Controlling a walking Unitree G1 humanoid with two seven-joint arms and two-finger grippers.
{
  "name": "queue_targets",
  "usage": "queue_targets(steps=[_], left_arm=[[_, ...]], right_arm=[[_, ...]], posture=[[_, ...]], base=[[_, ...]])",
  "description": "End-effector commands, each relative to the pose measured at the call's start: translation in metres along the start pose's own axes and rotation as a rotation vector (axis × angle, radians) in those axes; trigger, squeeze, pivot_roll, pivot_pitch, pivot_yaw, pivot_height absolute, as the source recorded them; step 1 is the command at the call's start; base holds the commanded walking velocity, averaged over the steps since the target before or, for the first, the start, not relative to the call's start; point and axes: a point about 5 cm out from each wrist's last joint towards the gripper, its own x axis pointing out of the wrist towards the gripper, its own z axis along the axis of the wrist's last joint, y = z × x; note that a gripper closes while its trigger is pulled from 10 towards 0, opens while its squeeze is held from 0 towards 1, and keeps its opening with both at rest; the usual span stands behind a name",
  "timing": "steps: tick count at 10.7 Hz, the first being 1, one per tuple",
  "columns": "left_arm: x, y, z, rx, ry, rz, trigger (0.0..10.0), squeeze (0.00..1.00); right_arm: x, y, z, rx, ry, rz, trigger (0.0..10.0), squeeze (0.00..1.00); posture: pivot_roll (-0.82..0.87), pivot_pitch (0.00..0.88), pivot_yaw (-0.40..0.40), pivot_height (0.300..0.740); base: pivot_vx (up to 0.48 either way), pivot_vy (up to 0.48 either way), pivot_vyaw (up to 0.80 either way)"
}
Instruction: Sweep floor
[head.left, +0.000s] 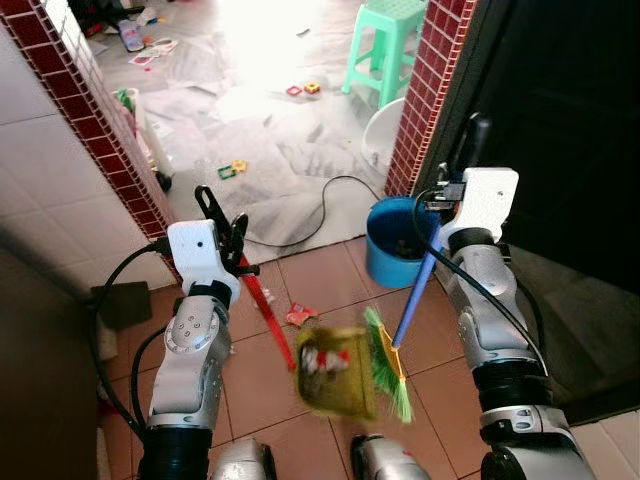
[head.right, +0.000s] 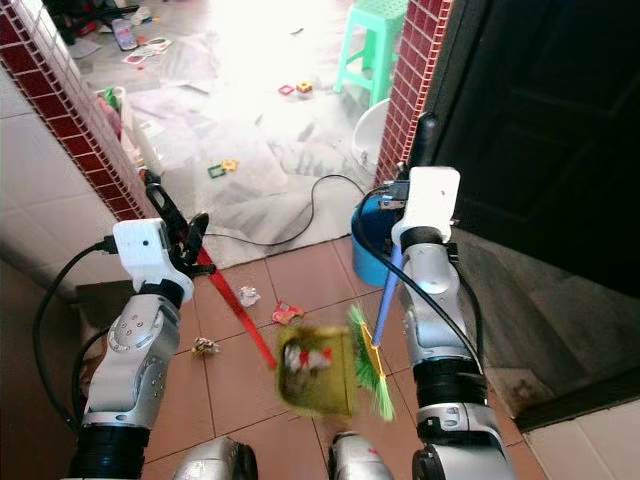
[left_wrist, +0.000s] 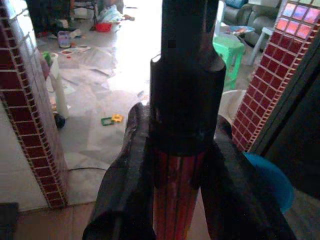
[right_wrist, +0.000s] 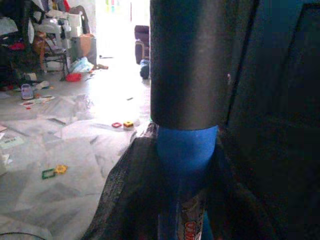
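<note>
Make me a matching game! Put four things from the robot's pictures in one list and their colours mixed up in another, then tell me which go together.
Things:
1. broom handle in the right gripper
2. dustpan handle in the left gripper
3. stool
4. dustpan

Colours:
A. yellow-green
B. blue
C. mint green
D. red

Pairs: 1-B, 2-D, 3-C, 4-A

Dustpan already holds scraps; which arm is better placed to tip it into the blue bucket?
Left. Its left gripper is shut on the red handle of the dustpan. The right gripper holds the broom, though the blue bucket sits on the right.
</note>
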Motion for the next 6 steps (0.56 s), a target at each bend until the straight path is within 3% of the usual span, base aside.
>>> queue_targets(steps=[1, 4, 6], left_arm=[[0.0038, -0.0016, 0.0193, -0.003, -0.078, -0.009, 10.0, 0.00], [0.0063, -0.0019, 0.0200, -0.011, -0.075, -0.011, 10.0, 0.00], [0.0066, -0.0030, 0.0196, -0.019, -0.072, -0.010, 10.0, 0.00]], right_arm=[[0.0042, 0.0047, 0.0081, 0.010, -0.035, 0.011, 10.0, 0.00], [0.0066, 0.0037, 0.0094, 0.012, -0.039, 0.006, 10.0, 0.00], [0.0070, 0.0043, 0.0083, 0.013, -0.033, 0.010, 10.0, 0.00]], posture=[[-0.11, 0.050, 0.051, 0.740], [-0.11, 0.054, 0.052, 0.740], [-0.11, 0.053, 0.050, 0.740]], base=[[0.000, 0.000, 0.00], [0.000, 0.000, 0.00], [0.000, -0.249, 0.00]])
